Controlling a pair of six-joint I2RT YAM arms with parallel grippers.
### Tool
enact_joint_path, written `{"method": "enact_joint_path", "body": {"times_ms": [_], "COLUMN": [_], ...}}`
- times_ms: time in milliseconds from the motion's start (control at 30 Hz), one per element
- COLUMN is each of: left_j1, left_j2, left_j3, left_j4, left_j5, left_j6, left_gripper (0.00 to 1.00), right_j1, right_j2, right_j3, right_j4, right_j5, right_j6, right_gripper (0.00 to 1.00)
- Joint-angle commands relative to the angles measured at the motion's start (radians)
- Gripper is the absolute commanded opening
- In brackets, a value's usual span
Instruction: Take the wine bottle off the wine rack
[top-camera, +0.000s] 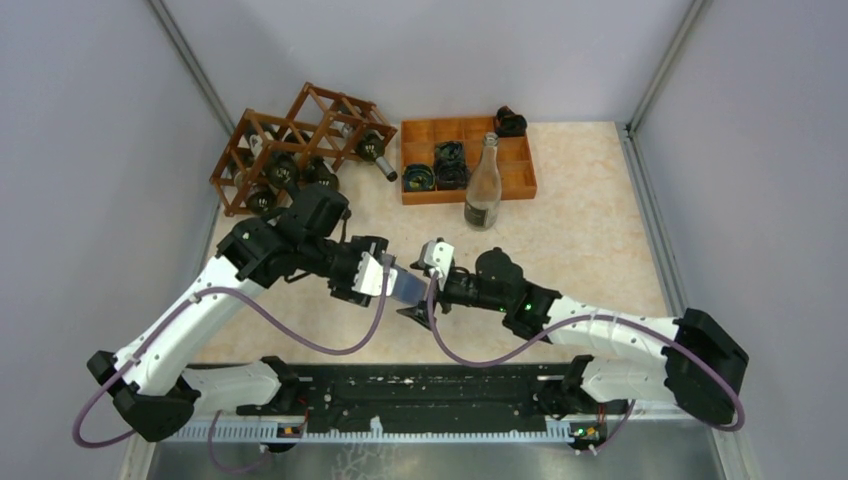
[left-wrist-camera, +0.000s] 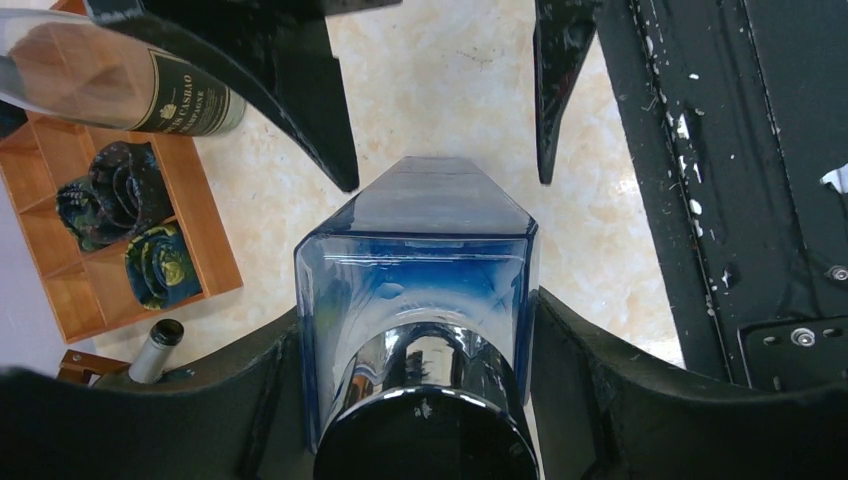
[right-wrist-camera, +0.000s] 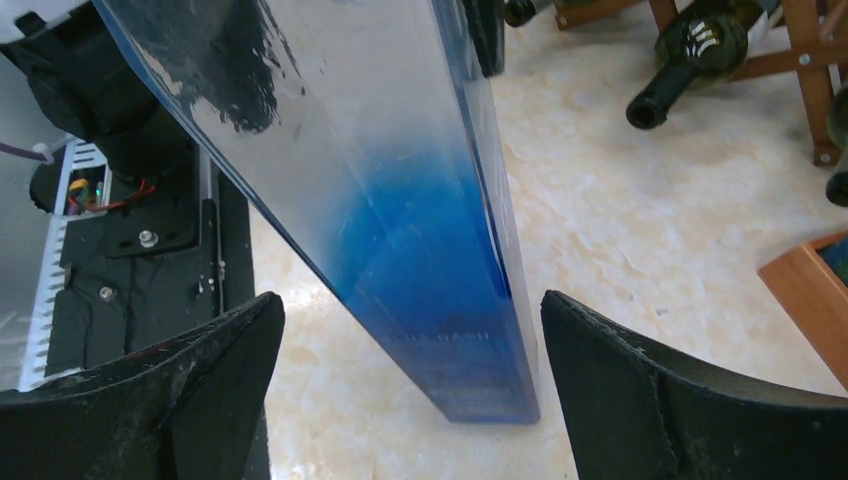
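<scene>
The blue-tinted square glass wine bottle (top-camera: 405, 288) is already off the reddish-brown wooden lattice wine rack (top-camera: 258, 135). It hangs over the beige marbled worktop (top-camera: 590, 240), pinched near its cap by the left gripper (left-wrist-camera: 415, 390). The right gripper (right-wrist-camera: 415, 385) is spread around its base. Handing it to the right gripper seems next. The overhead and right wrist views show the rack's remaining bottles

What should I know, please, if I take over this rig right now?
Left pincer: shut on the blue-tinted square bottle, gripping it near its neck.
Right pincer: open, one finger on each side of the bottle's base end, not touching it.
Wine rack: back left, with other bottles in it.
Done: this bottle is off the rack, held mid-table.
Left: probably close the right pincer for a handover, or set the bottle down. A clear bottle stands by the orange tray, so that may be the spot.
</scene>
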Motion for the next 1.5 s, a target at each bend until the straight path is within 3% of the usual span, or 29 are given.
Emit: {"method": "enact_joint_path", "body": {"times_ms": [0, 400, 500, 600, 633, 667, 733, 767, 800, 1033, 1200, 1467], "left_j1": [-0.004, -0.004, -0.005, -0.005, -0.004, -0.004, -0.004, -0.004, -0.004, -0.004, -0.001, 0.07], "left_j2": [-0.02, -0.014, -0.013, -0.013, -0.017, -0.021, -0.035, -0.046, -0.056, -0.07, -0.08, -0.031], "left_j3": [0.091, 0.151, 0.156, 0.149, 0.145, 0.139, 0.123, 0.109, 0.096, 0.078, 0.065, 0.092], "left_j4": [0.073, 0.041, 0.044, 0.057, 0.07, 0.084, 0.135, 0.162, 0.195, 0.296, 0.314, 0.256], "left_j5": [0.114, 0.173, 0.181, 0.185, 0.183, 0.179, 0.157, 0.147, 0.131, 0.007, -0.074, -0.178], "left_j6": [-0.006, -0.054, -0.07, -0.082, -0.091, -0.101, -0.151, -0.176, -0.203, -0.402, -0.524, -0.638], "left_gripper": [0.0, 0.0, 0.0, 0.01, 0.07, 0.23, 0.72, 0.93, 0.98, 0.99, 0.99, 0.99], "right_j1": [0.02, 0.022, 0.021, 0.021, 0.021, 0.021, 0.021, 0.021, 0.021, 0.003, -0.08, -0.154], "right_j2": [0.04, 0.161, 0.171, 0.176, 0.177, 0.178, 0.175, 0.172, 0.166, 0.166, 0.251, 0.419], "right_j3": [0.078, 0.127, 0.125, 0.134, 0.14, 0.146, 0.147, 0.143, 0.134, 0.102, 0.143, 0.25], "right_j4": [0.137, 0.236, 0.252, 0.247, 0.232, 0.22, 0.212, 0.218, 0.228, 0.284, 0.262, 0.337], "right_j5": [-0.07, -0.13, -0.09, -0.062, -0.055, -0.043, 0.006, 0.047, 0.096, 0.403, 0.625, 0.805], "right_j6": [-0.02, 0.02, 0.026, 0.026, 0.025, 0.024, 0.025, 0.027, 0.03, 0.063, 0.144, 0.134], "right_gripper": [0.99, 0.95, 0.77, 0.41, 0.3, 0.21, 0.01, 0.0, 0.0, 0.0, 0.0, 0.0]}}
